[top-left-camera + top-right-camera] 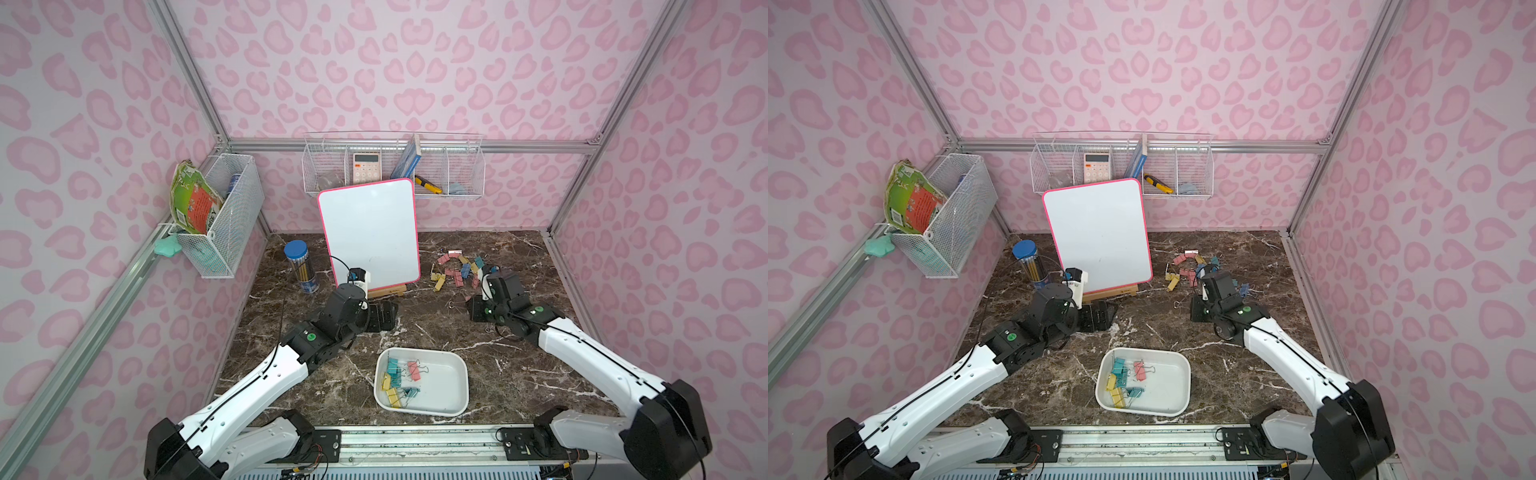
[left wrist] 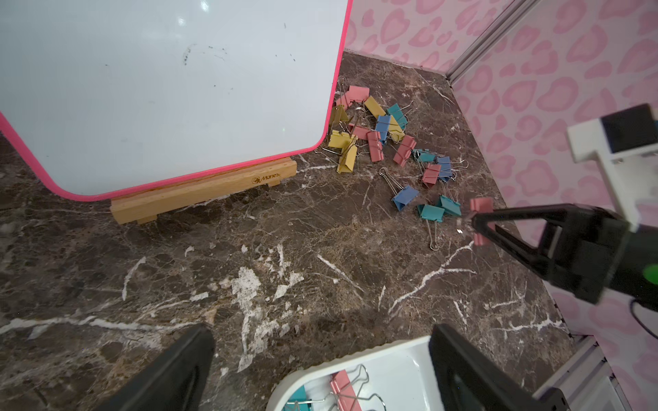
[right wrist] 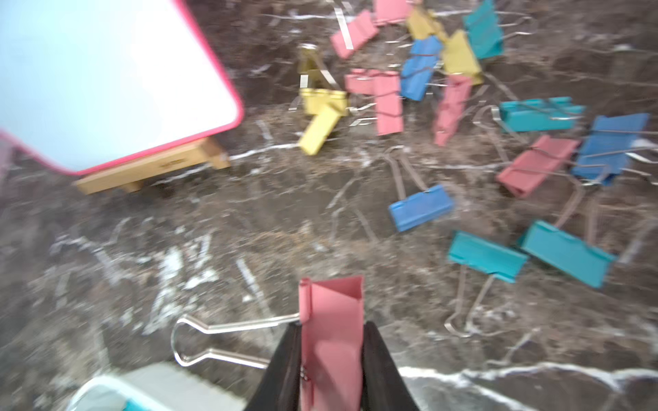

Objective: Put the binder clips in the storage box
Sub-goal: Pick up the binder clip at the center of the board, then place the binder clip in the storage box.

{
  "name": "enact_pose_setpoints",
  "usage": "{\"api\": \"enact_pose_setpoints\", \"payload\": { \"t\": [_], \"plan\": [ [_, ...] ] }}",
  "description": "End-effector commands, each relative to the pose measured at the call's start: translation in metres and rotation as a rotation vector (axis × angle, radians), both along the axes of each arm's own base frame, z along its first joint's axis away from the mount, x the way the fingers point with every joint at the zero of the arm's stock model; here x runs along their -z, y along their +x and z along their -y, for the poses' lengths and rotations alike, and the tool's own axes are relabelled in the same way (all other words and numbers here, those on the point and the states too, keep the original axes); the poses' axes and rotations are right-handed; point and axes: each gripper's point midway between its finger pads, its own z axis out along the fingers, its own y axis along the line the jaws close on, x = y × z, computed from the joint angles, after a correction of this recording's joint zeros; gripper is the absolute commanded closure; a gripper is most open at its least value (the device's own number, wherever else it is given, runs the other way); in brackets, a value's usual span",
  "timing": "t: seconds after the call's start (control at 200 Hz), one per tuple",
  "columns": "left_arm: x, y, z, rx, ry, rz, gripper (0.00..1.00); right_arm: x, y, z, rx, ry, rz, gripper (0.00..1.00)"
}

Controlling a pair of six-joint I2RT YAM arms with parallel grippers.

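Right wrist view showing right claw [image 3: 331,341] pinching pink clip [image 3: 333,313]; top views hiding grip. Left claw [image 2: 320,359] hanging spread. Loose clips [image 1: 455,270] lying on marble table [image 1: 415,328], others sitting in white box [image 1: 449,374]. Pink walls [image 1: 415,62] surrounding.

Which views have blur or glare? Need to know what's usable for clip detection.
Right wrist view: motion-blurred throughout, the scattered pastel binder clips smeared; the pink binder clip in the right gripper is readable. Left wrist view: sharp, small glare spots on the pink-framed whiteboard. Both top views: sharp, evenly lit, soft shadows only; clips in the shallow white plastic storage box are small but distinct.
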Motion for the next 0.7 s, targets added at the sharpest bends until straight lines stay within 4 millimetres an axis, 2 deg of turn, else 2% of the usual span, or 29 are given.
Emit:
{"api": "enact_pose_setpoints", "payload": {
  "t": [0.0, 0.165, 0.245, 0.34, 0.415, 0.5, 0.695],
  "plan": [
    [-0.005, 0.006, -0.012, -0.072, 0.008, 0.033, 0.01, -0.012, -0.04, -0.035, -0.097, 0.133, -0.054, 0.77],
    [-0.006, 0.007, -0.017, -0.106, -0.003, 0.048, 0.01, 0.0, -0.109, -0.087, -0.259, 0.254, -0.176, 0.78],
    [-0.007, 0.007, -0.016, -0.103, -0.003, 0.047, 0.01, 0.019, -0.139, -0.105, -0.328, 0.291, -0.257, 0.78],
    [-0.007, 0.007, -0.014, -0.094, -0.002, 0.042, 0.01, 0.046, -0.164, -0.114, -0.364, 0.288, -0.346, 0.79],
    [-0.007, 0.007, -0.014, -0.092, -0.002, 0.042, 0.01, 0.067, -0.175, -0.116, -0.38, 0.269, -0.387, 0.78],
    [-0.007, 0.006, -0.014, -0.092, -0.005, 0.043, 0.01, 0.089, -0.175, -0.116, -0.373, 0.22, -0.42, 0.77],
    [-0.006, 0.004, -0.013, -0.078, -0.003, 0.031, 0.01, 0.115, -0.172, -0.124, -0.382, 0.158, -0.448, 0.74]
  ]
}}
